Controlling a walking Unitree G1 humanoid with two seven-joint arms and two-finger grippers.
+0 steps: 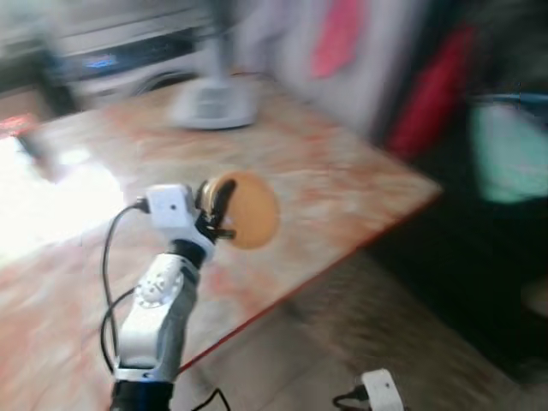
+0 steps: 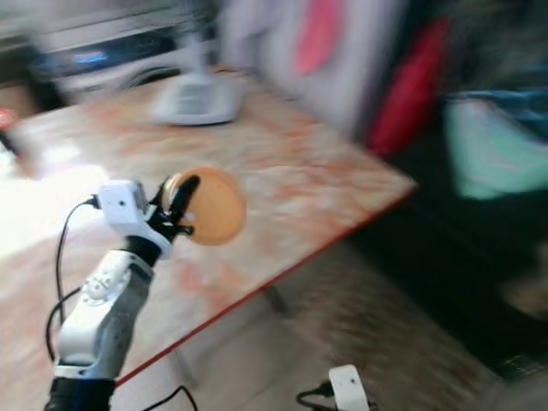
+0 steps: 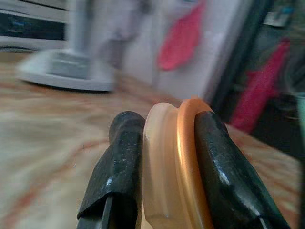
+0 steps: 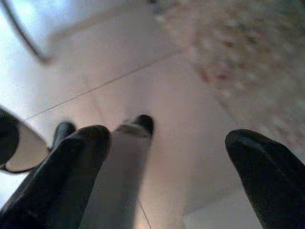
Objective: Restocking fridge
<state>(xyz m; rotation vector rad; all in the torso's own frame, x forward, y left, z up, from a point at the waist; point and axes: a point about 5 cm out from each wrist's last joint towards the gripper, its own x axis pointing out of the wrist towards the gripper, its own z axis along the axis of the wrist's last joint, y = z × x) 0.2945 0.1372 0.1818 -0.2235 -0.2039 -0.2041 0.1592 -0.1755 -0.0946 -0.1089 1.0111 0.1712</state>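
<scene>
1. Blur across both eye views; camera likely moving, so fine detail is unreliable.
2. Left gripper (image 1: 224, 210), centre-left of the frame, is raised above the tabletop (image 1: 342, 184) and clenched on a round orange object (image 1: 248, 211) with a paler layer behind it. Could be a lid or a flat food item; cannot tell which.
3. Left wrist view: the two black fingers (image 3: 116, 171) pinch the object by its edge, orange face to one side and cream layer to the other. An edge grip keeps a flat disc upright and easy to slot onto a shelf, I judge.
4. Object is carried clear of the marbled tabletop, not resting on it, which suits transport toward a fridge.
5. Pale fan-like base (image 1: 214, 104) stands at the upper centre of the frame on the tabletop's far side, well apart from the gripper.
6. Right gripper (image 4: 167, 162) hangs low, fingers spread and empty, pointing at the tiled floor (image 4: 167, 95); idle, probably kept free for a fridge door.
7. Red cloths (image 1: 338, 34) hang in the upper right background.
</scene>
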